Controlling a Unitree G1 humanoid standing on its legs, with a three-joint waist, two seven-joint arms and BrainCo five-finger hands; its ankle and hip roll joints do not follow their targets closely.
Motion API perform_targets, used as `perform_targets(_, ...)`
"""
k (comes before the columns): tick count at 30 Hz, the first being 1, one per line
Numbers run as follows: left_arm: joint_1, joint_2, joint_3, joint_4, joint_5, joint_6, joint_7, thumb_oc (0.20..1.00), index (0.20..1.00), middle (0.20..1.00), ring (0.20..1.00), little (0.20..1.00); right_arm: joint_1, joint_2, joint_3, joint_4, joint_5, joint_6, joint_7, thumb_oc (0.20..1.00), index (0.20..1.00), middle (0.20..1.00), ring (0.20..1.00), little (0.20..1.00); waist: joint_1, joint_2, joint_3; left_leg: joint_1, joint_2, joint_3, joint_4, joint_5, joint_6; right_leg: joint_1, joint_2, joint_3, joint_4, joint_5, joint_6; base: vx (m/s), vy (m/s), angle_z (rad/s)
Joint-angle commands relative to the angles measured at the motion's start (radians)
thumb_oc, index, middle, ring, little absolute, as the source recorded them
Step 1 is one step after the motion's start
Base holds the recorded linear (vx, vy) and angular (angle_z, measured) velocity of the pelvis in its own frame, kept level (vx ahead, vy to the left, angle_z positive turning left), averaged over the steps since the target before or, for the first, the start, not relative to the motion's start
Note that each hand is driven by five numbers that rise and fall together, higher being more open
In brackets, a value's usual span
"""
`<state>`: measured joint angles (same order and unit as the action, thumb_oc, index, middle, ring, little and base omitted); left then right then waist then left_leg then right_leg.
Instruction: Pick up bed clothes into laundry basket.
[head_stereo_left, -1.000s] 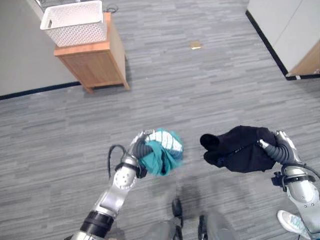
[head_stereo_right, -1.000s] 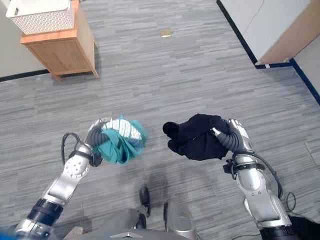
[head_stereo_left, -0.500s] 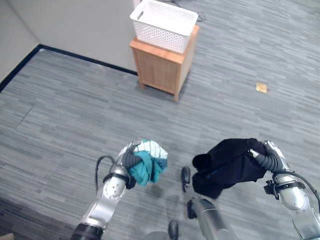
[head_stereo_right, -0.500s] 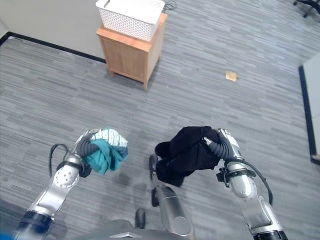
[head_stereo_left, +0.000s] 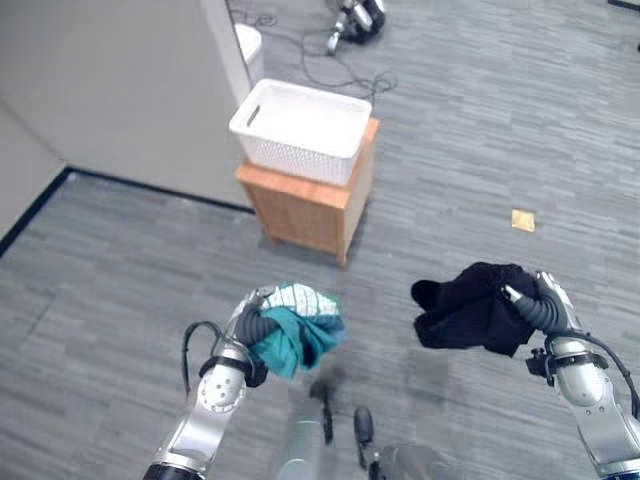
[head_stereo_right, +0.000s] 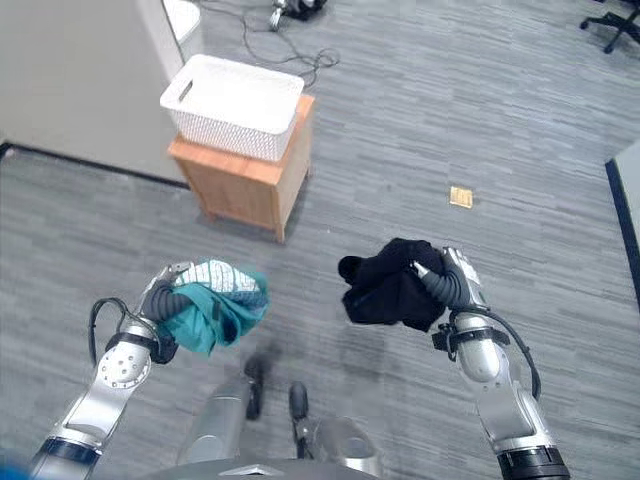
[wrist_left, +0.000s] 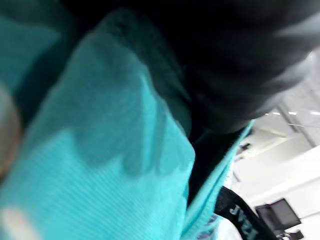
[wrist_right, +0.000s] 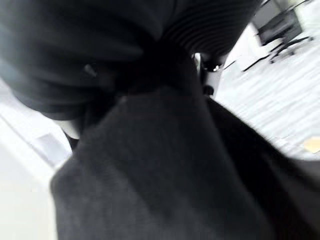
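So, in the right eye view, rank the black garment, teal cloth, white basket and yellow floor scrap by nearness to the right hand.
1. Black garment, held in the right hand.
2. Yellow floor scrap, ahead.
3. Teal cloth, in the left hand.
4. White basket, far left on the wooden cabinet.

"Where do the two eye views look from?"
"From up high on the head, down at the grey striped carpet floor (head_stereo_left: 480, 120). Both share the white plastic woven basket (head_stereo_right: 232, 106) on the small wooden cabinet (head_stereo_right: 245, 192), far ahead."
"And the wrist views?"
"Each sits very near, pressed against cloth."
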<state>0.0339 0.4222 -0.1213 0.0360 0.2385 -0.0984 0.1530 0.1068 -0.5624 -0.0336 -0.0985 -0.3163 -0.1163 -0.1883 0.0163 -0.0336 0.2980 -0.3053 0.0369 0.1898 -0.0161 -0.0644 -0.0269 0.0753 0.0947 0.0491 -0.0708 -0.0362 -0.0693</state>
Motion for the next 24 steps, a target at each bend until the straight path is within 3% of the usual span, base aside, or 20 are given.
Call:
perform_targets(1, -0.005, 0.023, 0.005, -0.071, -0.02, -0.057, 0.045, 0.2, 0.2, 0.2, 0.2, 0.2, -0.007, -0.054, -0.059, -0.102, -0.038, -0.037, -0.053, 0.2, 0.2, 0.2, 0.2, 0.2, 0.01, 0.004, -0.065, 0.129, -0.012, -0.003, -0.032, 0.136, 0.003, 0.086, -0.133, -0.055, -0.012, -0.096, 0.146, 0.52, 0.19, -0.19)
perform_targets(2, -0.012, 0.019, -0.002, -0.066, -0.014, -0.053, 0.046, 0.2, 0.2, 0.2, 0.2, 0.2, -0.005, -0.05, -0.062, -0.107, -0.047, -0.036, -0.051, 0.2, 0.2, 0.2, 0.2, 0.2, 0.005, 0.0, -0.075, 0.147, -0.03, -0.021, -0.029, 0.131, 0.015, 0.09, -0.149, -0.056, 0.018, -0.107, 0.153, 0.63, 0.235, -0.25)
perform_targets(3, -0.022, 0.025, -0.011, -0.064, -0.004, -0.05, 0.042, 0.2, 0.2, 0.2, 0.2, 0.2, -0.001, -0.042, -0.078, -0.123, -0.063, -0.032, -0.049, 0.2, 0.2, 0.2, 0.2, 0.2, 0.001, -0.009, -0.094, 0.195, -0.044, -0.024, -0.047, 0.118, 0.029, 0.072, -0.173, -0.062, 0.132, -0.121, 0.174, 0.45, 0.18, -0.33)
perform_targets(4, -0.023, 0.025, -0.011, -0.064, -0.004, -0.05, 0.042, 0.2, 0.2, 0.2, 0.2, 0.2, 0.0, -0.041, -0.079, -0.125, -0.063, -0.032, -0.048, 0.2, 0.2, 0.2, 0.2, 0.2, 0.004, -0.007, -0.095, 0.192, -0.04, -0.021, -0.05, 0.124, 0.029, 0.063, -0.17, -0.059, 0.139, -0.119, 0.173, 0.51, 0.205, -0.23)
perform_targets(5, -0.022, 0.034, -0.015, -0.065, 0.005, -0.048, 0.043, 0.2, 0.2, 0.2, 0.2, 0.2, -0.005, -0.037, -0.086, -0.133, -0.076, -0.031, -0.049, 0.2, 0.2, 0.2, 0.2, 0.2, -0.004, -0.016, -0.094, 0.252, -0.051, -0.027, -0.059, 0.095, 0.046, 0.022, -0.183, -0.062, 0.294, -0.091, 0.2, 0.2, 0.089, -0.21)
perform_targets(6, -0.024, 0.034, -0.014, -0.065, 0.005, -0.048, 0.043, 0.2, 0.2, 0.2, 0.2, 0.2, -0.006, -0.037, -0.087, -0.134, -0.077, -0.03, -0.048, 0.2, 0.2, 0.2, 0.2, 0.2, -0.001, -0.013, -0.095, 0.248, -0.046, -0.024, -0.061, 0.101, 0.046, 0.011, -0.179, -0.058, 0.301, -0.088, 0.199, 0.34, 0.119, -0.39)
perform_targets(8, -0.02, 0.053, -0.002, -0.073, 0.006, -0.047, 0.049, 0.2, 0.2, 0.2, 0.2, 0.2, -0.032, -0.055, -0.108, -0.15, -0.091, -0.032, -0.057, 0.2, 0.2, 0.2, 0.2, 0.2, -0.015, -0.009, -0.086, 0.311, -0.041, -0.039, -0.071, 0.066, 0.065, -0.087, -0.176, -0.062, 0.502, 0.013, 0.223, 0.28, 0.075, -0.54)
perform_targets(10, -0.019, 0.057, 0.005, -0.075, 0.004, -0.046, 0.047, 0.2, 0.2, 0.2, 0.2, 0.2, -0.052, -0.068, -0.12, -0.161, -0.094, -0.034, -0.061, 0.2, 0.2, 0.2, 0.2, 0.2, -0.015, -0.007, -0.086, 0.318, -0.035, -0.04, -0.071, 0.055, 0.065, -0.126, -0.181, -0.065, 0.54, 0.015, 0.223, 0.23, 0.025, 0.13)
perform_targets(13, -0.016, 0.064, 0.02, -0.082, -0.005, -0.053, 0.045, 0.2, 0.2, 0.2, 0.2, 0.2, -0.109, -0.114, -0.172, -0.199, -0.093, -0.036, -0.092, 0.2, 0.2, 0.2, 0.2, 0.2, -0.025, -0.001, -0.085, 0.342, -0.023, -0.072, -0.071, 0.038, 0.056, -0.179, -0.162, -0.066, 0.467, -0.033, 0.198, 0.29, -0.063, 0.13)
perform_targets(14, -0.015, 0.066, 0.018, -0.078, -0.008, -0.058, 0.045, 0.2, 0.2, 0.2, 0.2, 0.2, -0.13, -0.132, -0.195, -0.222, -0.085, -0.042, -0.11, 0.2, 0.2, 0.2, 0.2, 0.2, -0.031, -0.006, -0.086, 0.355, -0.028, -0.091, -0.071, 0.026, 0.052, -0.183, -0.141, -0.044, 0.411, -0.067, 0.189, 0.31, -0.146, 0.6)
perform_targets(15, -0.013, 0.066, 0.019, -0.077, -0.012, -0.061, 0.044, 0.2, 0.2, 0.2, 0.2, 0.2, -0.152, -0.148, -0.216, -0.241, -0.077, -0.044, -0.125, 0.2, 0.2, 0.2, 0.2, 0.2, -0.041, -0.008, -0.084, 0.362, -0.027, -0.111, -0.071, 0.024, 0.047, -0.173, -0.125, -0.018, 0.296, -0.057, 0.183, 0.39, -0.249, 0.71)
perform_targets(16, -0.006, 0.067, 0.015, -0.061, -0.018, -0.065, 0.043, 0.2, 0.2, 0.2, 0.2, 0.2, -0.183, -0.188, -0.252, -0.264, -0.086, -0.044, -0.166, 0.2, 0.2, 0.2, 0.2, 0.2, -0.057, -0.018, -0.083, 0.382, -0.032, -0.157, -0.071, 0.013, 0.039, -0.205, -0.088, 0.092, 0.163, -0.031, 0.184, 0.33, -0.276, 0.78)
perform_targets(18, -0.004, 0.076, 0.007, -0.045, -0.019, -0.064, 0.047, 0.2, 0.2, 0.2, 0.2, 0.2, -0.248, -0.259, -0.271, -0.283, -0.125, -0.032, -0.214, 0.2, 0.2, 0.2, 0.2, 0.2, -0.056, -0.024, -0.086, 0.395, -0.026, -0.198, -0.07, -0.002, 0.034, -0.217, -0.075, 0.166, 0.08, 0.024, 0.204, 0.21, -0.223, 0.98)
perform_targets(20, 0.012, 0.074, 0.013, -0.033, -0.019, -0.062, 0.057, 0.2, 0.2, 0.2, 0.2, 0.2, -0.302, -0.289, -0.239, -0.267, -0.131, -0.032, -0.229, 0.2, 0.2, 0.2, 0.2, 0.2, -0.05, -0.02, -0.084, 0.41, -0.01, -0.2, -0.069, -0.011, 0.028, -0.238, -0.076, 0.147, 0.098, 0.036, 0.211, 0.09, -0.158, 1.58)
perform_targets(23, 0.038, 0.067, 0.011, 0.003, -0.045, -0.06, 0.054, 0.2, 0.2, 0.2, 0.2, 0.2, -0.459, -0.366, -0.203, -0.265, -0.093, -0.019, -0.234, 0.2, 0.2, 0.2, 0.2, 0.2, -0.028, -0.049, -0.105, 0.431, 0.009, -0.213, -0.049, -0.03, 0.013, -0.219, -0.105, 0.104, 0.078, 0.06, 0.199, 0.16, -0.268, 1.09)
perform_targets(24, 0.068, 0.062, 0.013, 0.013, -0.06, -0.062, 0.047, 0.2, 0.2, 0.2, 0.2, 0.2, -0.56, -0.428, -0.153, -0.228, -0.055, -0.011, -0.242, 0.2, 0.2, 0.2, 0.2, 0.2, -0.015, -0.064, -0.13, 0.43, 0.021, -0.206, -0.049, -0.017, -0.003, -0.174, -0.127, 0.074, 0.03, 0.086, 0.192, 0.14, -0.202, 0.32)
